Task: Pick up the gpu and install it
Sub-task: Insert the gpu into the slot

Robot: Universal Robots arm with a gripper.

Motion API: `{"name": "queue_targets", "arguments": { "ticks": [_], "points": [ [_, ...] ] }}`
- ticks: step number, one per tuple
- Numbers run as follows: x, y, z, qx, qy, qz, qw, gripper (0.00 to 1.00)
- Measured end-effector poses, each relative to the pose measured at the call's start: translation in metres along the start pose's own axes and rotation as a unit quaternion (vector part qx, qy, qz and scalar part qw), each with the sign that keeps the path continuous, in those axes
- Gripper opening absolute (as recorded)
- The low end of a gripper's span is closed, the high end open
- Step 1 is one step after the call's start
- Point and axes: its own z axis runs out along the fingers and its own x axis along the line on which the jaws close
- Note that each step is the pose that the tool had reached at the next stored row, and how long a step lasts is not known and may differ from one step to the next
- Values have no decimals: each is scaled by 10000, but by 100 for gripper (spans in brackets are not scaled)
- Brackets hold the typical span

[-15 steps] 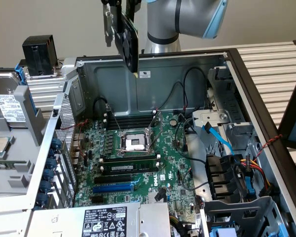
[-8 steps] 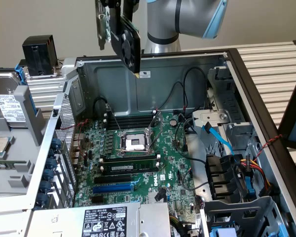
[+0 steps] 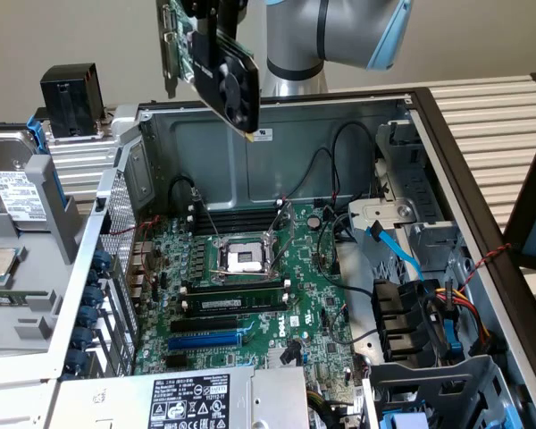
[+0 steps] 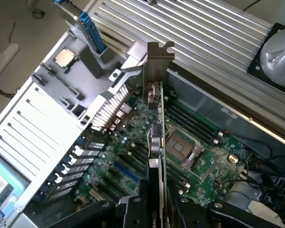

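The case point(image 3: 250, 152) lies open on its side, its rim running across the upper middle of the exterior view and down the right. Inside, the motherboard point(image 3: 281, 295) fills the lower centre. It is hemmed in by the perforated rear wall point(image 3: 116, 223) on the left and by the drive cage point(image 3: 411, 259) with a blue cable point(image 3: 397, 255) on the right. Black wires point(image 3: 326, 165) loop along the back wall. The space over the CPU socket point(image 3: 246, 257), the RAM sticks point(image 3: 237, 299) and the blue slot point(image 3: 205, 340) is unobstructed.

At the top centre of the exterior view the gpu point(image 3: 221, 67) hangs tilted, well above the board. Its lowest corner is near the case's back rim. The gripper point(image 3: 213, 18) comes down from the top edge with its jaws clamped on the card. The arm point(image 3: 313, 36) bends off to the upper right.

In the wrist view the card appears edge-on between the dark fingers point(image 4: 99, 211). Its silver bracket point(image 4: 157, 61) is at the end farthest from the gripper, over the case's rear edge.
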Motion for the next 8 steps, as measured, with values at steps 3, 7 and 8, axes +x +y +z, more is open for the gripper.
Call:
{"name": "queue_targets", "arguments": {
  "ticks": [3,7,8],
  "points": [
    [0,0,0,22,57,-268,9996,26],
    [0,0,0,49,133,-618,9980,26],
    [0,0,0,64,172,-799,9966,26]
  ]
}}
